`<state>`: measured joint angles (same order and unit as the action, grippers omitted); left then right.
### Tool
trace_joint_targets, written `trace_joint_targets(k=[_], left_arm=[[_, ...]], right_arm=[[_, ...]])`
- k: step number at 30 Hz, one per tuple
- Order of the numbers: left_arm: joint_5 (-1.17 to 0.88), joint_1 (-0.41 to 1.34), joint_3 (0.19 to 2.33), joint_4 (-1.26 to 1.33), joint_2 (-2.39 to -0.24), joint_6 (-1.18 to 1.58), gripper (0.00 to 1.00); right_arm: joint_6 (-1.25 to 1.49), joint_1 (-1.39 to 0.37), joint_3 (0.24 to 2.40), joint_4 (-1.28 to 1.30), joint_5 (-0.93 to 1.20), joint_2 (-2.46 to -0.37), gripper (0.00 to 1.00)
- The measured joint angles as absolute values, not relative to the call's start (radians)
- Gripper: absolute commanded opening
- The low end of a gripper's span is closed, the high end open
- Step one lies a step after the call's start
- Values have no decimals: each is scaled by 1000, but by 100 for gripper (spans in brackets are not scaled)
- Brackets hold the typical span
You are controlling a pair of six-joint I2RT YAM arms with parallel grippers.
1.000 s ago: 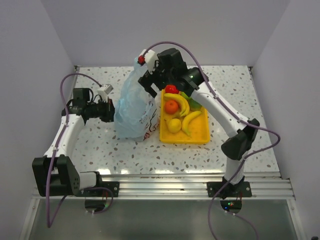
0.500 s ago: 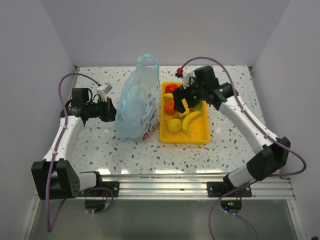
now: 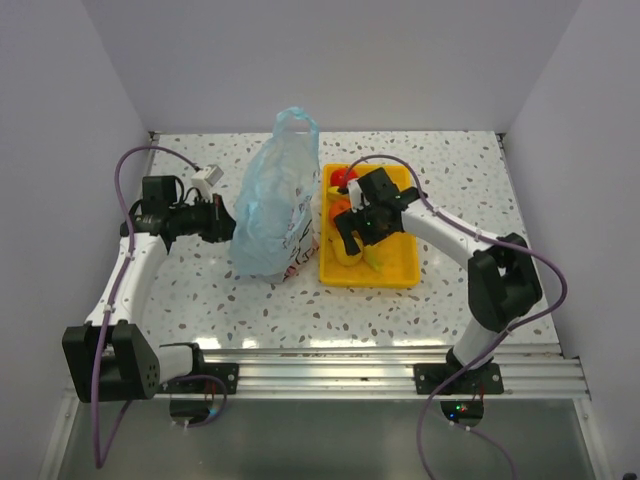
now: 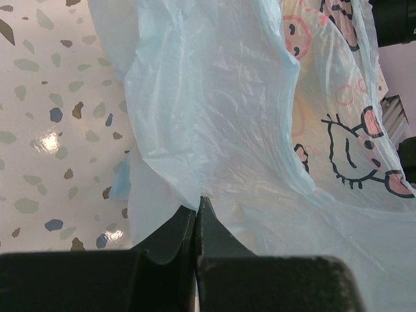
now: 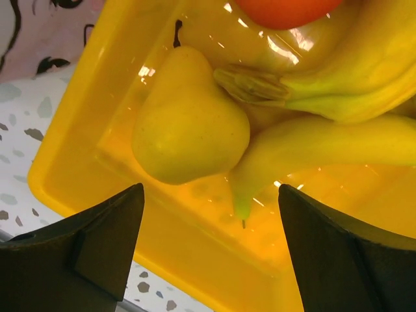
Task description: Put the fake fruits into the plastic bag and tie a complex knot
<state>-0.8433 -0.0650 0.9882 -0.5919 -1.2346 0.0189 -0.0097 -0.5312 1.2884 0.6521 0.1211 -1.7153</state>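
Observation:
The light-blue plastic bag point(image 3: 272, 205) stands upright left of the tray, one handle loop sticking up. My left gripper point(image 3: 229, 223) is shut on a fold of the bag's film at its left side; in the left wrist view the closed tips point(image 4: 197, 205) pinch the bag point(image 4: 247, 110). My right gripper point(image 3: 357, 236) is open, low over the tray's near part. In the right wrist view its fingers point(image 5: 110, 227) flank a yellow pear and a banana tip point(image 5: 305, 146); the gripper point(image 5: 211, 218) holds nothing. An orange point(image 5: 286, 8) and a red apple point(image 3: 343, 176) lie further back.
The fruits lie in a yellow rectangular tray point(image 3: 400, 272) right of the bag; its near wall point(image 5: 195, 253) is just below my right fingers. Grey walls enclose the speckled table on three sides. Purple cables loop over both arms.
My right arm left the bag's top handle, swung right and came down low over the tray. The bag now stands with its handle loop free. The left gripper has kept its hold.

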Motion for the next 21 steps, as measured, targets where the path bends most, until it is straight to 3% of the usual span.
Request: trace_joint_targets(k=[13,21], left_arm=[[-857,-65,983,-573,-1235,39,0],[-861,-65,966,-560,-1232,44,0]], right_arm=[[25,-590,1286,554,116,-1845,89],[22,-590,1284,571,121,-1840,55]])
